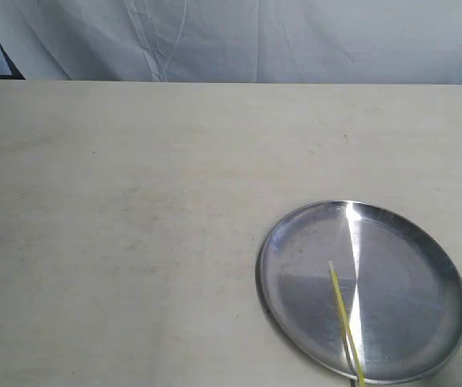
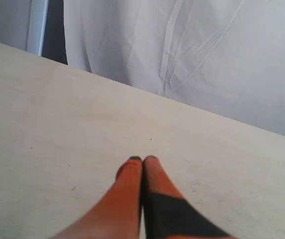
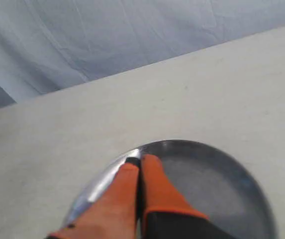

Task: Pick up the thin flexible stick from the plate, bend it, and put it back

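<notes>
1. Where the exterior view shows the pale table (image 1: 134, 201), the round shiny silver metal plate (image 1: 295, 242) is seen at the lower right.
2. The thin yellow flexible stick (image 1: 342, 310) is laid on the plate, from near its middle out across the lower rim.
3. The left gripper (image 2: 142, 159) is pressed closed, nothing held, over bare table.
4. The right gripper (image 3: 140, 159) is likewise closed and empty, raised on the near side of the plate.

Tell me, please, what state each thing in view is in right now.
thin flexible stick, lying straight and unbent on the plate, one end at its rim.
plate, flat on the table, right way up.
left end effector, shut, empty, over the table.
right end effector, shut, empty, raised on the near side of the plate.
</notes>
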You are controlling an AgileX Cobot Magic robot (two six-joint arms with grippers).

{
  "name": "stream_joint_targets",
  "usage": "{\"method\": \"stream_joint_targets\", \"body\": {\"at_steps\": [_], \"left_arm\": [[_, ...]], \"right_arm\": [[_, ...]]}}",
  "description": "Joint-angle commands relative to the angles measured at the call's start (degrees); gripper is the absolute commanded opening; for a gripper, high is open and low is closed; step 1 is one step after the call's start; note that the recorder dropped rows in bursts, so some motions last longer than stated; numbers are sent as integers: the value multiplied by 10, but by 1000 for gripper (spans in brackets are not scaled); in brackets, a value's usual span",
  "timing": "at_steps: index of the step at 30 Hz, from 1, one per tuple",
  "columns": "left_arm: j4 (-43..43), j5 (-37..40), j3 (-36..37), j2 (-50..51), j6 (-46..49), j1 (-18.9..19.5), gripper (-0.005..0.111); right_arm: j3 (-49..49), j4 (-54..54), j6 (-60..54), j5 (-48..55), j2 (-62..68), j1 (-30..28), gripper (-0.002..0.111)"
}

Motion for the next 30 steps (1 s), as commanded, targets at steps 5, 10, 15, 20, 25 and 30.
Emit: {"method": "stream_joint_targets", "body": {"at_steps": [5, 10, 15, 20, 25, 30], "left_arm": [[-2, -6, -4, -2, 2, -2, 0], [-2, -6, -4, -2, 2, -2, 0], [-2, -6, -4, -2, 2, -2, 0], [-2, -6, -4, -2, 2, -2, 0], [-2, -6, -4, -2, 2, -2, 0], [-2, -6, -4, -2, 2, -2, 0]], "right_arm": [[1, 419, 60, -123, -3, -4, 0], [1, 372, 59, -263, -3, -4, 0], [0, 377, 95, -334, -3, -4, 0], [-99, 100, 88, -238, -3, -4, 0], [-278, -167, 82, 122, 123, -4, 0], [-402, -146, -37, 413, 363, -4, 0]]}}
